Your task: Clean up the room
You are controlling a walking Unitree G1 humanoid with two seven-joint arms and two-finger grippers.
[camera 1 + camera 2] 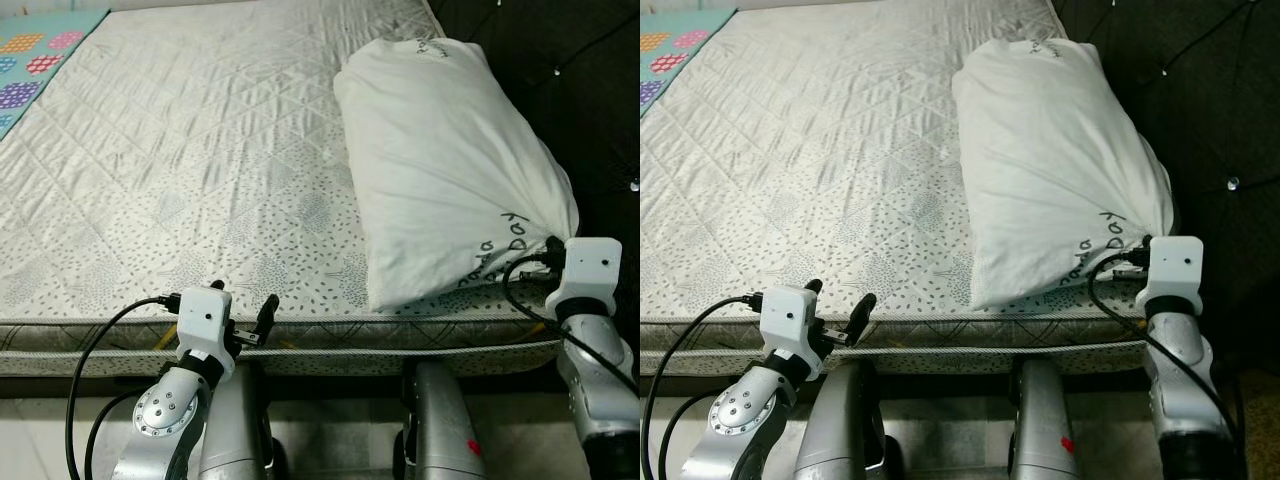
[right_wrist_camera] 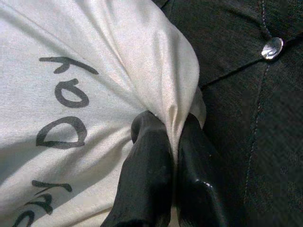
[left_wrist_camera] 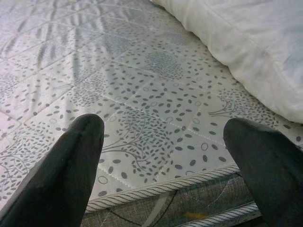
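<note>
The pillow [image 1: 440, 170] lies on the right side of the bed, lengthwise along the dark tufted headboard [image 1: 1200, 110], with its near end at the mattress edge. It is white, with dark lettering printed near the gripped corner.

The right gripper [image 2: 174, 142] holds the near right corner of the pillow. Its jaws are pressed together on a bunched fold of the pillowcase; creases radiate from the pinch point into the fabric.

Handling judgement: the pillow appears soft, light and easily deformed. A pinch on the case alone will stretch the fabric before the filling follows, so the body is likely to sag and drag across the mattress. The cloth looks smooth and may slip if pulled sharply. The corner is a sound hold because the fabric gathers there into a thick wad; a second hold on the opposite near corner would give control of the whole pillow.

The left gripper [image 1: 245, 318] hovers at the near edge of the mattress [image 1: 180, 170], well apart from the pillow. Its jaws are spread and hold nothing; the left wrist view shows the 2 fingertips [image 3: 71, 165] above the patterned mattress surface and its corded edge.

A patterned cloth [image 1: 35, 60] in bright colours lies at the far left corner of the bed.
</note>
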